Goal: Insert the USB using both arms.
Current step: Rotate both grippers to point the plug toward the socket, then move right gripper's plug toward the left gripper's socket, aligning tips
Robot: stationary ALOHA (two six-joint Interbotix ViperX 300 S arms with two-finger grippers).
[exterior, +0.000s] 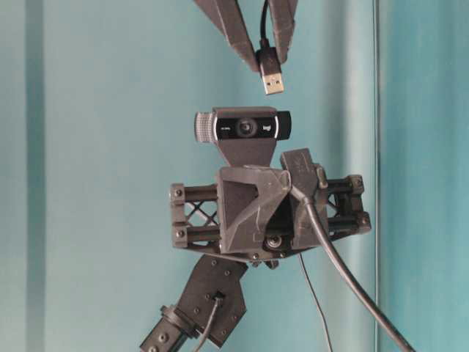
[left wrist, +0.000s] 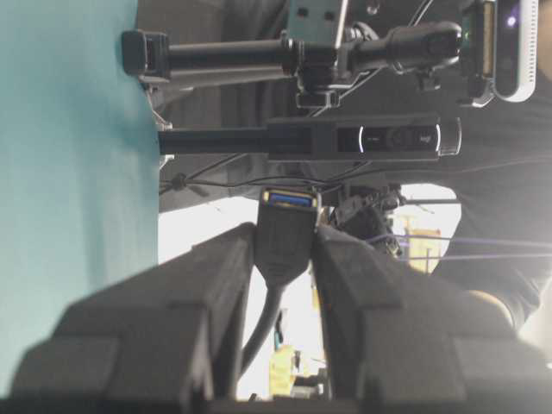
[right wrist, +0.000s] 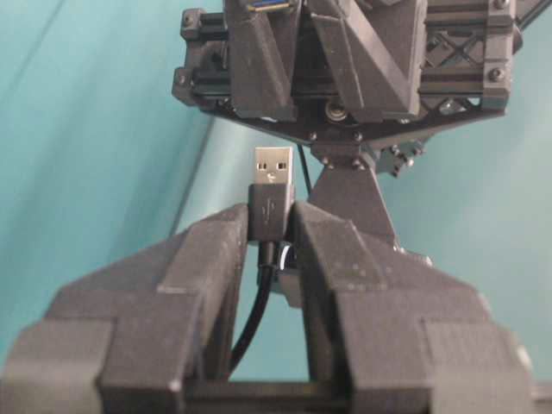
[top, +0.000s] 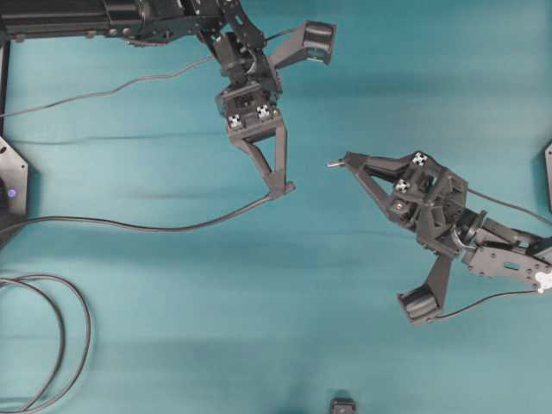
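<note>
Both pickups are done: the USB (right wrist: pixel 272 191) is clamped in the right gripper (right wrist: pixel 271 226) jaws, the socket (left wrist: pixel 284 235) in the left gripper (left wrist: pixel 282 250) jaws. Well apart above the table (top: pixel 259 328), alignment and insertion remain.

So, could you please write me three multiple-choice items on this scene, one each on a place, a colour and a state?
1. Where is the small dark USB plug with the silvery metal tip?
A. Lying on the teal table
B. Between the right gripper's jaws
C. Already in the socket

2. What colour shows inside the mouth of the dark USB socket that the left gripper carries?
A. Blue
B. Red
C. White

3. How do the plug and socket stand?
A. Mated
B. Both dropped
C. Apart, each gripped by its own arm

Answers: 1 B, the right wrist view shows the jaws pinching the plug's dark body. 2 A, the left wrist view shows a blue insert. 3 C, the overhead view shows bare teal table between the two gripper tips.
</note>
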